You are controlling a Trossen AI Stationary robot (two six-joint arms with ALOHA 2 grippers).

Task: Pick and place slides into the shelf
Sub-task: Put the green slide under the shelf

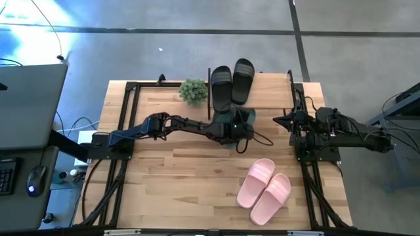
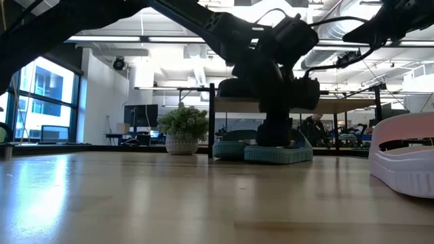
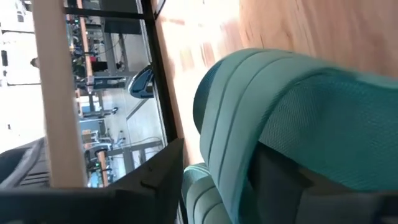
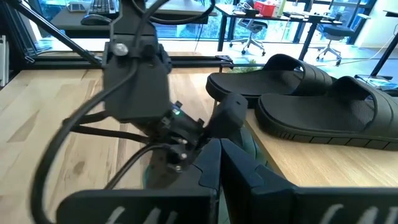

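Observation:
The shelf (image 1: 275, 88) stands at the table's far edge, and the black pair (image 1: 231, 82) lies on its wooden board. The teal-green pair (image 2: 268, 153) rests sole-down on the table mostly in front of that board. My left gripper (image 1: 235, 130) reaches in from the left and is down on one teal slide (image 3: 292, 118), opening around its strap. My right gripper (image 1: 279, 120) waits shut at the table's right side, touching nothing. The pale pink pair (image 1: 264, 190) lies on the near right part of the table. My left gripper is opening around a teal slide's wide strap (image 3: 249, 124). One finger (image 3: 283, 183) shows under the strap and the other finger (image 3: 152, 183) outside it. The fingers come in at a low slant. The slide's sole (image 2: 278, 157) sits on the table mostly in front of the shelf board.
A small potted plant (image 1: 193, 92) stands at the shelf's left end. Thin black shelf posts (image 2: 211, 122) rise beside the teal pair. A pink slide (image 2: 405, 163) lies close on the right. Bare wood stretches across the table's near left part (image 1: 170, 190).

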